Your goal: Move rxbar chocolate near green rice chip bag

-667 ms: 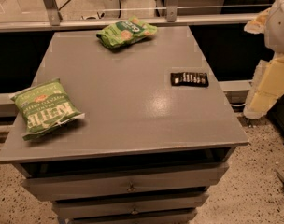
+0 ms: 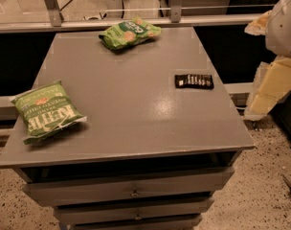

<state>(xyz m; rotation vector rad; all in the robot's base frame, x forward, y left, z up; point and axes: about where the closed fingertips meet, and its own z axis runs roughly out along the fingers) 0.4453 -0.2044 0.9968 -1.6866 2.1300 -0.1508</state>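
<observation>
The rxbar chocolate (image 2: 194, 81), a small flat black wrapper with white lettering, lies on the grey cabinet top (image 2: 136, 109) near its right edge. The green rice chip bag (image 2: 129, 32), light green and glossy, lies at the far edge, left of the bar and well apart from it. White and cream parts of my arm (image 2: 274, 80) show at the right edge of the view, beside the cabinet and off its top. The gripper itself is partly in view.
A larger, darker green bag with "KETTLE" lettering (image 2: 45, 111) lies at the near left of the top. The cabinet has drawers below (image 2: 133, 193). A rail and window run along the back (image 2: 136, 23). Speckled floor lies to the right (image 2: 265, 176).
</observation>
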